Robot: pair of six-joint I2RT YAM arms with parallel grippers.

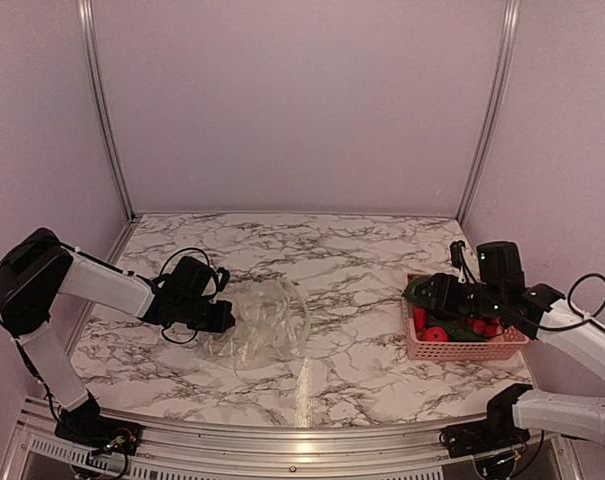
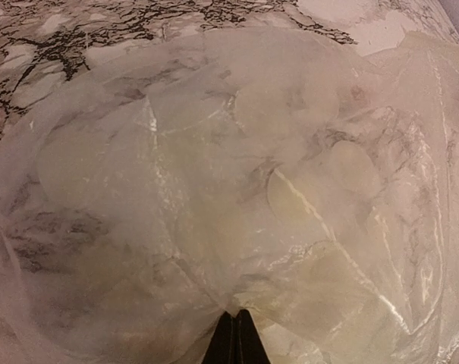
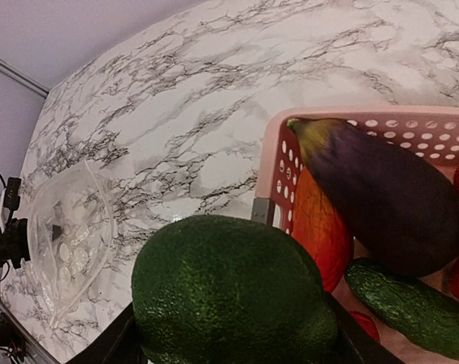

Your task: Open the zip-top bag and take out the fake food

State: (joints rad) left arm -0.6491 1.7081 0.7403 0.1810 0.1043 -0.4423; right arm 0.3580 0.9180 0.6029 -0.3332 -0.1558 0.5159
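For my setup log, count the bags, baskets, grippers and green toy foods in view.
bag: 1
basket: 1
grippers, left gripper and right gripper: 2
green toy foods, avocado and cucumber: 2
Total: 6

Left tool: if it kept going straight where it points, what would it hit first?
The zip-top bag: the left tool is shut on its edge, so it would just shove crumpled plastic ahead. Beyond it lies the marble table, though depth is unclear.
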